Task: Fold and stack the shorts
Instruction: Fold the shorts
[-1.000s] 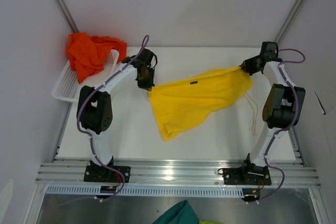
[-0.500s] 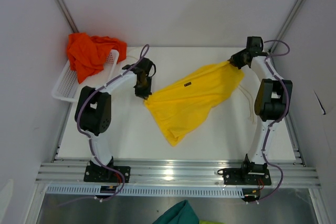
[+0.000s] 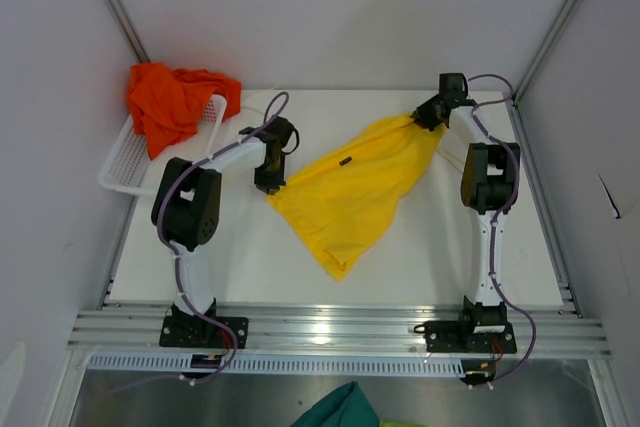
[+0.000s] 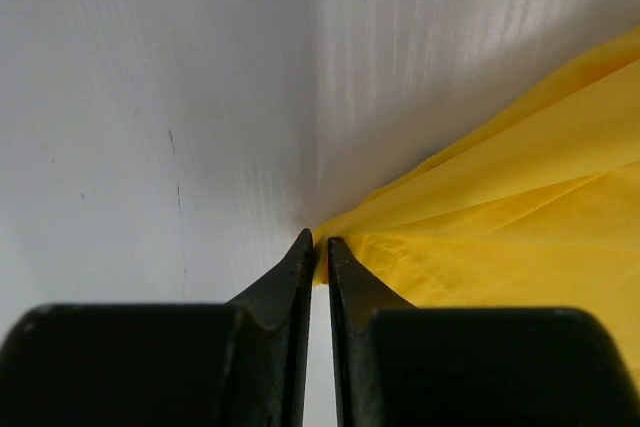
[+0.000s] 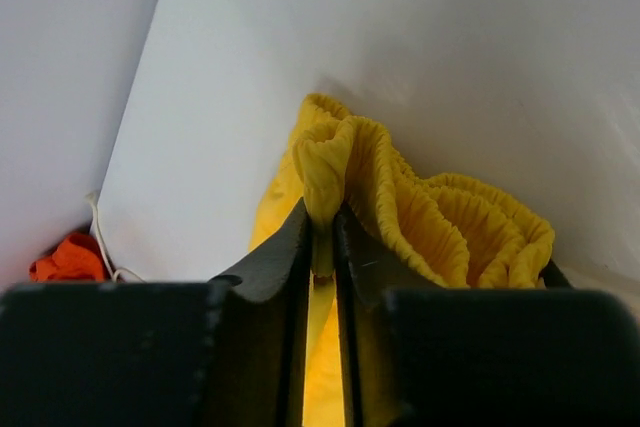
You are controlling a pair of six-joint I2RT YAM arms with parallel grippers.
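Yellow shorts lie on the white table, drawn out in a slant from mid-left to the far right corner, with the bunched waistband end at the far right and a loose point of cloth trailing toward the near edge. A small dark label shows on the upper face. The left gripper is at the low left corner of the cloth. In the wrist view its jaws stand a thin slit apart, the tip of the yellow fabric nipped between the fingertips. The right gripper is at the far end. In its wrist view the jaws are pressed close on a gathered fold of the elastic waistband, with yellow showing down the gap. Orange-red shorts are heaped in a white basket at the far left corner by the wall, well apart from the yellow pair. A scrap of orange shows at the left edge of the right wrist view. The left forearm lies between the basket and the yellow cloth, and the right arm stands upright just beside the cloth's right edge. The arm bases are bolted to an aluminium rail at the near edge. Teal-green cloth sits below the rail, cut off by the frame.
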